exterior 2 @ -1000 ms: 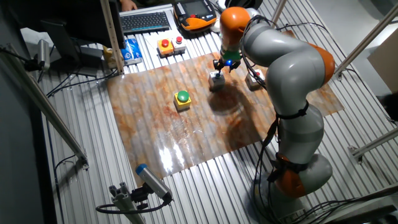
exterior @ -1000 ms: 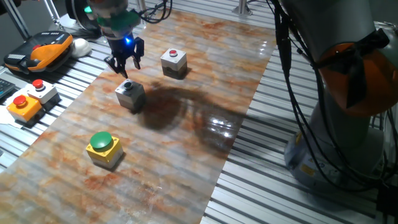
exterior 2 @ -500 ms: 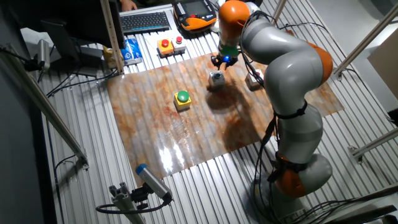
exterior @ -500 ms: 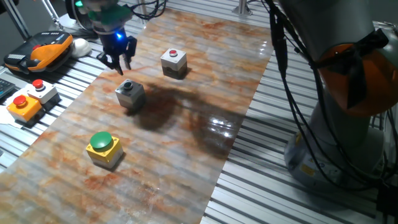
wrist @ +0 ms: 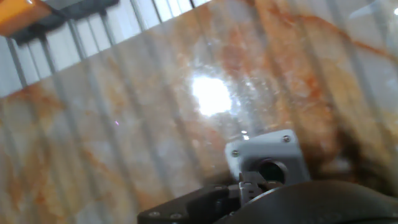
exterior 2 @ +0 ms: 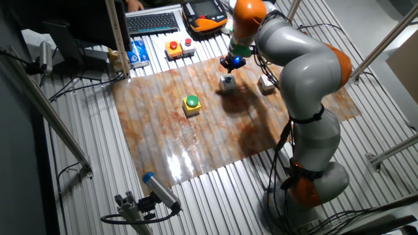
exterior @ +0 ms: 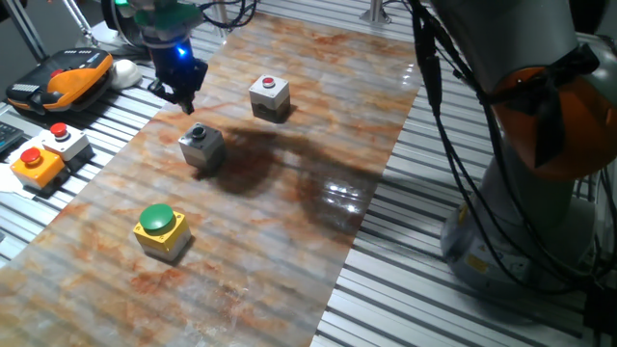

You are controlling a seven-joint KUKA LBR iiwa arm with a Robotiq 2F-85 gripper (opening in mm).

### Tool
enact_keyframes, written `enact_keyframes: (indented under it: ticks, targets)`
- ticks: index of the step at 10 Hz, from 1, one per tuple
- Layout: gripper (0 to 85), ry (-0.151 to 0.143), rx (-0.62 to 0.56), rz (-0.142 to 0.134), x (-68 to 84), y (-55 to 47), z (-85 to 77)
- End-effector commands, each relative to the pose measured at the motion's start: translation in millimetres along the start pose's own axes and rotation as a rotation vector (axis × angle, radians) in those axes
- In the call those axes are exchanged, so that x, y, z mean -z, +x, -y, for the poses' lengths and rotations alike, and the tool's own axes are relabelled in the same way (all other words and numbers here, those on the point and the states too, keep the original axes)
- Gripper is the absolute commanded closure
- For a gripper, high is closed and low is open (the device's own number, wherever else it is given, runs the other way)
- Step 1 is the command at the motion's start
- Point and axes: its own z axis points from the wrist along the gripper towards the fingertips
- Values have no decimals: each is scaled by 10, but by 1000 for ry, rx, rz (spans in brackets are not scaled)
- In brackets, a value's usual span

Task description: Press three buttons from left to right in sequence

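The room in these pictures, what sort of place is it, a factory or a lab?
Most likely a robotics lab bench. A big grey and orange robot arm stands at a slatted metal table, with a keyboard, an orange hand controller and loose cables around it, and small button boxes laid out for testing.

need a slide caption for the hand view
Hand view: blurred marbled orange-and-white mat with a light grey box switch low in frame, partly hidden by the dark claw body.

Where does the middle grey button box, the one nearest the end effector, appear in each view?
One fixed view: grey button box, left of centre.
The other fixed view, upper middle.
Hand view, lower right, partly hidden.
Shared landmark: the marbled mat beneath it.
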Motion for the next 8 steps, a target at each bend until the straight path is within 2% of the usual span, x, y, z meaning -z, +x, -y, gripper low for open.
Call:
enact_keyframes:
  ticks: [1, 3, 5, 8]
  targets:
    - [850, 11, -17, 18, -23, 80, -192]
    - [850, 27, -52, 19, 14, 193, -405]
    - [850, 37, -64, 30, -40, 301, -502]
    - [850, 52, -72, 42, -87, 394, -575]
